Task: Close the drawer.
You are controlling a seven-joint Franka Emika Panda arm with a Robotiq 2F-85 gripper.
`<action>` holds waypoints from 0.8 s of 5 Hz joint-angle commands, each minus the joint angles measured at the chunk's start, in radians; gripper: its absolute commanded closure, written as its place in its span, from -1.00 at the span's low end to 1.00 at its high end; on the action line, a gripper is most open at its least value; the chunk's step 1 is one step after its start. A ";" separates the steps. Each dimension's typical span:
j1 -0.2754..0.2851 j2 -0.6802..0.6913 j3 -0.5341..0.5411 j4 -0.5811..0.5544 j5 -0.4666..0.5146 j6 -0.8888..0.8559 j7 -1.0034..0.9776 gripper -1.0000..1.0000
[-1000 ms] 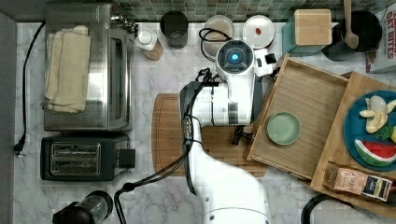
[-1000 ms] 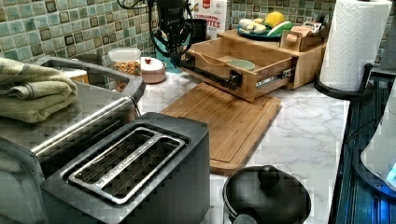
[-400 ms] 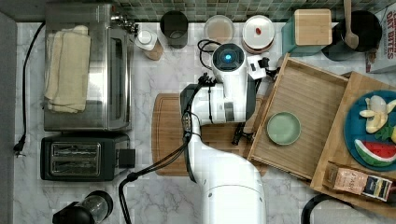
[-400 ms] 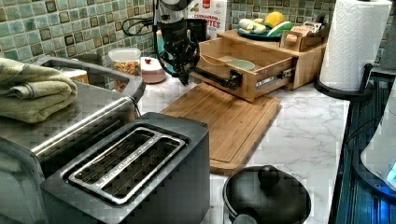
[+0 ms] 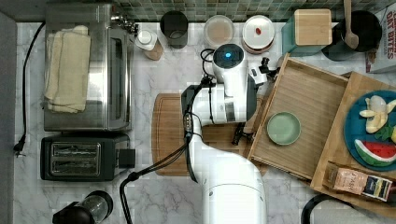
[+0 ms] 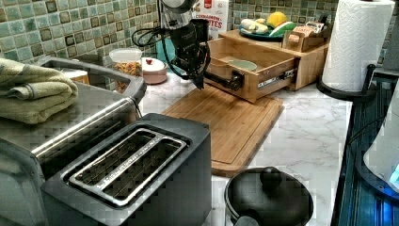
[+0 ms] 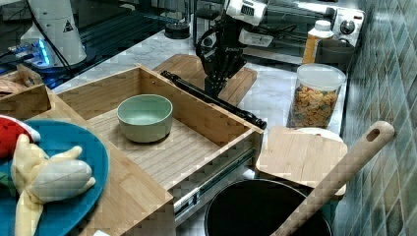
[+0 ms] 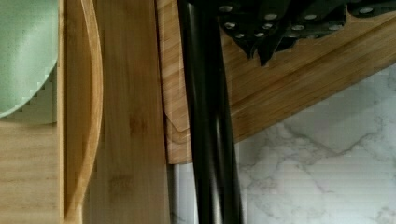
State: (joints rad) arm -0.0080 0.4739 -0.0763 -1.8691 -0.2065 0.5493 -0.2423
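Wooden drawer (image 7: 162, 142) stands pulled out beside the pincer (image 7: 215, 84), a green bowl (image 7: 144, 117) inside it beyond the pincer; pincer's grip cannot be told.

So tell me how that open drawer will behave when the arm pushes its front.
The drawer looks like rigid wood on a metal side rail, so it should probably slide straight. The loose green bowl inside may shift. The pincer sits by the black handle.

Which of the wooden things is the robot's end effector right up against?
The open drawer holding the green bowl. The end effector is at its black handle, above the cutting board; the fruit-plate top sits farther off.
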 commanded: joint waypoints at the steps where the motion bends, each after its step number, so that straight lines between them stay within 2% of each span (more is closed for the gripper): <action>1: -0.066 -0.102 -0.051 -0.016 -0.034 0.099 -0.095 1.00; 3: -0.123 -0.130 -0.092 -0.061 -0.017 0.134 -0.204 1.00; 4: -0.174 -0.139 -0.108 -0.074 -0.006 0.146 -0.279 1.00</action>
State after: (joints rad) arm -0.0637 0.4126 -0.0961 -1.9385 -0.2220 0.6758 -0.4421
